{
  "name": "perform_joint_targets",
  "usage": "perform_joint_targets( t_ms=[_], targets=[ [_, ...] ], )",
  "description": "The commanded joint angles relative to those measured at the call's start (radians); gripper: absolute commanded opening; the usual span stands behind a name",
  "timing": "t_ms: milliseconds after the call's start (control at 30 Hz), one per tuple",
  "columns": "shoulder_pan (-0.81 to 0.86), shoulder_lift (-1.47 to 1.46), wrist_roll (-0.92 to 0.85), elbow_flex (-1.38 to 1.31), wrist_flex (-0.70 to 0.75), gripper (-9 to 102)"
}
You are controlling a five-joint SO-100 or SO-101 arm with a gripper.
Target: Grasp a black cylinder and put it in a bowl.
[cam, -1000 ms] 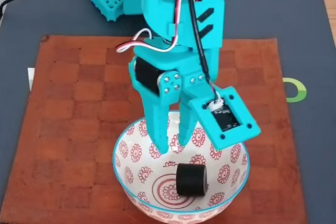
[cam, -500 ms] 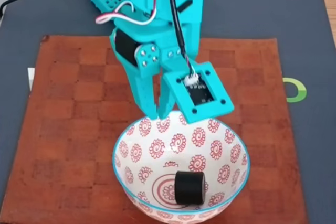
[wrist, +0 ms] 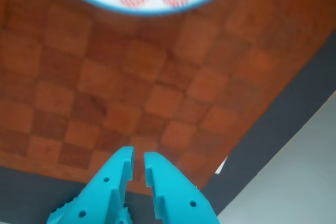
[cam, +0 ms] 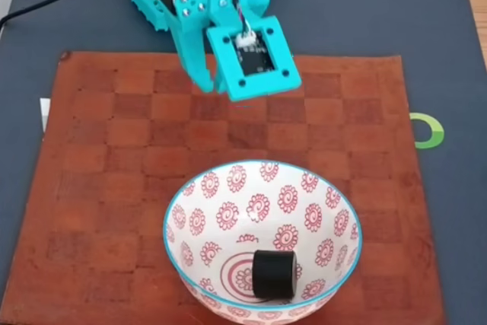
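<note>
The bowl (cam: 323, 222), white with red rosettes and a turquoise rim, stands at the front of the mat in the fixed view. The black cylinder (cam: 274, 274) lies on its side at the bowl's bottom, near the red rings. My turquoise gripper (cam: 212, 85) hovers over the back of the mat, well behind the bowl and apart from it. In the wrist view the gripper (wrist: 138, 155) enters from the bottom edge; its fingertips stand nearly together with a thin slit and nothing between them. The bowl's rim (wrist: 147, 4) curves across the top of that view.
A brown checkered mat (cam: 114, 157) lies on a dark grey pad (cam: 449, 51). A green ring mark (cam: 431, 132) sits on the pad at the right. A white scrap (cam: 43, 114) peeks out at the mat's left edge.
The arm has lifted out of the bowl and drawn back toward the rear of the mat. The cylinder stays in the bowl, having settled slightly forward.
</note>
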Motion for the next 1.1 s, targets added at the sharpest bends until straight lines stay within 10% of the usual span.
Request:
perform_joint_targets(
  t_ms=[0,1067],
  targets=[
    [0.0,0.137,0.031,0.114,-0.043,0],
    [-0.04,1.19,0.308,1.158,-0.374,0]
  ],
)
